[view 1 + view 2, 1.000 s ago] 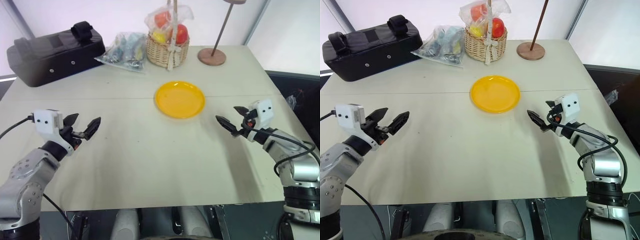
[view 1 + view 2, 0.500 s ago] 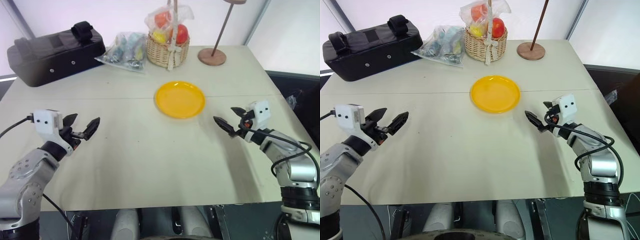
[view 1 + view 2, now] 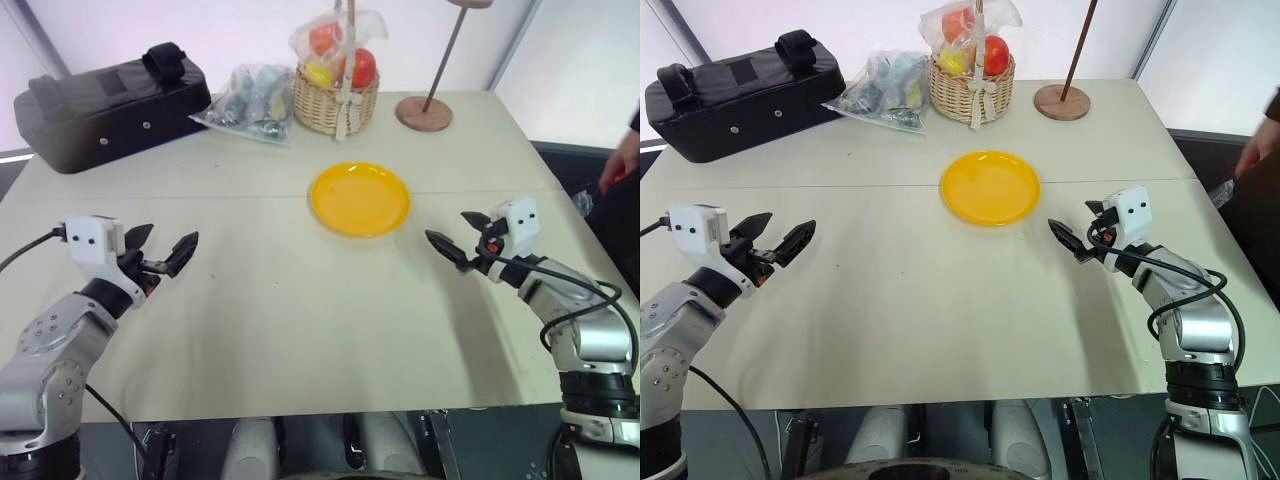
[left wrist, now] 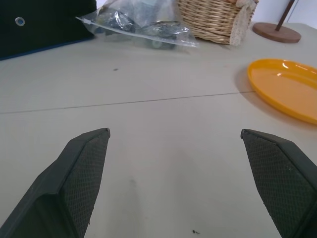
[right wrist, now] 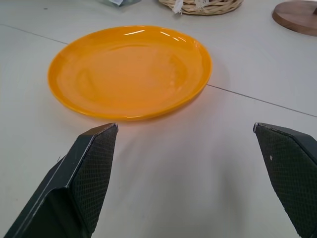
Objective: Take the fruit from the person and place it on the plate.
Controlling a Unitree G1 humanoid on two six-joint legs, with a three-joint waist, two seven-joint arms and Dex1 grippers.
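Behind the plate (image 3: 360, 199): wicker basket (image 3: 335, 100), plastic bag (image 3: 246, 101), wooden stand (image 3: 424, 112)

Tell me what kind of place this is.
Probably a robot test or demo setup in a lab, not a home. A plain table holds staged props: an empty yellow plate, a basket of wrapped fruit, a black case, with bare white walls behind it.
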